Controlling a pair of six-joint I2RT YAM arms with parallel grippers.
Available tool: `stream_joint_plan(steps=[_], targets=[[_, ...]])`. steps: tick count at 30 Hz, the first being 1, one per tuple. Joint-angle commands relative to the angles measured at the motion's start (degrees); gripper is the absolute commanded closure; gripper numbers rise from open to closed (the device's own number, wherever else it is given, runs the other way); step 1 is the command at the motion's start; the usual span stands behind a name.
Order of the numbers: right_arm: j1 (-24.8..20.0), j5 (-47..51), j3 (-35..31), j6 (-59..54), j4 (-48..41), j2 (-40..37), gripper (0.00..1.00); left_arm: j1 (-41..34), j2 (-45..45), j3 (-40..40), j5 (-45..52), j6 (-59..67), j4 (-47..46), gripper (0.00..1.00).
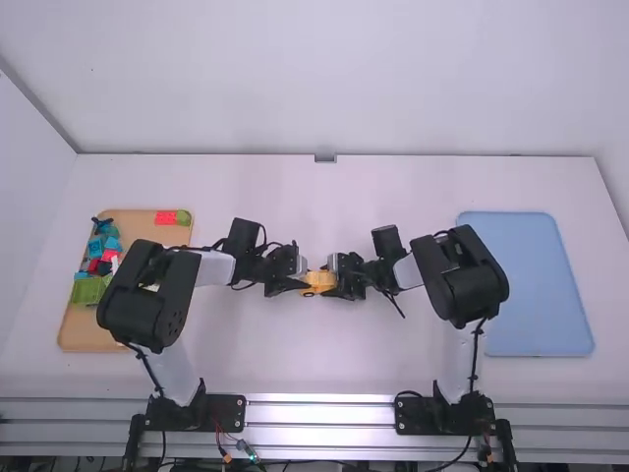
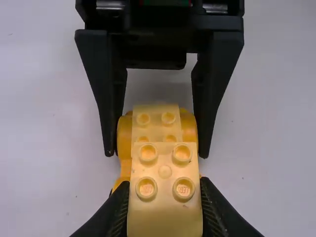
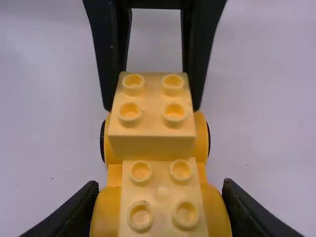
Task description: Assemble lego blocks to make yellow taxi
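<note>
1. You're looking at the white table (image 1: 295, 364), and it's carrying everything here.
2. Your left arm (image 1: 177, 285) is standing at the near edge, left of the middle; your right arm (image 1: 447, 280) is standing there too, right of it.
3. Over by the table's right edge, the blue tray (image 1: 531, 285) is lying flat, and along the left edge the brown tray (image 1: 138, 228) is holding loose bricks.
4. Your left gripper (image 1: 306, 282) is closing its fingers to one brick's width, and they're pinching the yellow brick (image 3: 152, 143) by its sides.
5. Your right gripper (image 1: 333, 283), facing it, is spreading its fingers a little wider, clasping the yellow car base (image 3: 111, 217) at its sides.
6. That base is sitting midway between the table's left and right edges, and the pinched brick is standing over the end nearer your left arm; you can't tell whether it's seating fully.
7. A second yellow brick (image 3: 160, 195) is riding the base, between your right fingers.
8. In the brown tray, the red brick (image 1: 165, 217) is resting near the far right corner, and green bricks (image 1: 88, 291) are sitting beside the left edge.
</note>
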Motion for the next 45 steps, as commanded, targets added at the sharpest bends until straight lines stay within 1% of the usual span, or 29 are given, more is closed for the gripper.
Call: stream_joint_plan(steps=[1,6,10,15,17,21,25,31,37,39,40,41,44,45], targets=[[-0.2,-0.07,0.31,-0.52,-0.42,0.83,0.52,-0.02,2.05,-0.7,-0.7,-3.02,1.2,0.98],[-0.22,-0.09,0.31,-0.52,-0.44,0.81,0.52,0.2,5.16,-0.7,0.26,-4.7,4.57,0.98],[-0.09,0.7,0.31,-0.48,-0.5,0.83,0.51,0.24,5.16,-0.26,0.42,-4.72,3.69,0.98],[0.28,2.51,0.31,0.74,-0.46,0.81,0.5,0.17,0.26,-0.09,-3.15,-3.63,-1.22,0.98],[0.2,2.23,0.31,0.72,-0.44,0.83,0.5,0.35,-0.7,-0.22,-3.72,-3.91,-1.51,0.98],[0.28,2.27,0.31,0.74,-0.46,0.81,0.5,-0.31,-0.63,-0.76,-4.33,-3.63,-1.99,0.98],[0.24,2.27,0.31,0.74,-0.46,0.83,0.5,-1.01,0.59,-1.18,-4.55,-3.8,0.46,0.98],[0.24,2.25,0.31,0.74,-0.74,0.81,0.49,-2.29,0.63,-1.18,-4.55,-2.73,-0.31,0.98],[0.24,2.25,0.33,0.52,-0.87,0.81,0.5,-2.82,0.63,-1.18,-6.62,-2.73,-1.25,0.98],[0.24,2.25,0.33,0.5,-0.85,0.81,0.49,-2.6,0.63,-1.18,-6.64,-2.75,-1.92,0.91],[0.24,2.29,0.33,0.5,-0.85,0.81,0.49,-2.8,0.63,-1.18,-6.64,-2.78,-1.95,0.85],[0.24,2.27,0.33,0.55,-0.87,0.81,0.49,-2.91,0.63,-1.18,-6.71,-2.75,-2.01,0.75],[0.24,2.29,0.31,0.5,-0.96,0.81,0.49,-2.91,0.63,-1.18,-6.62,-2.75,-1.86,0.61],[0.24,2.27,0.33,0.55,-1.03,0.81,0.49,-2.86,0.63,-1.18,-6.64,-2.75,-1.86,0.52]])
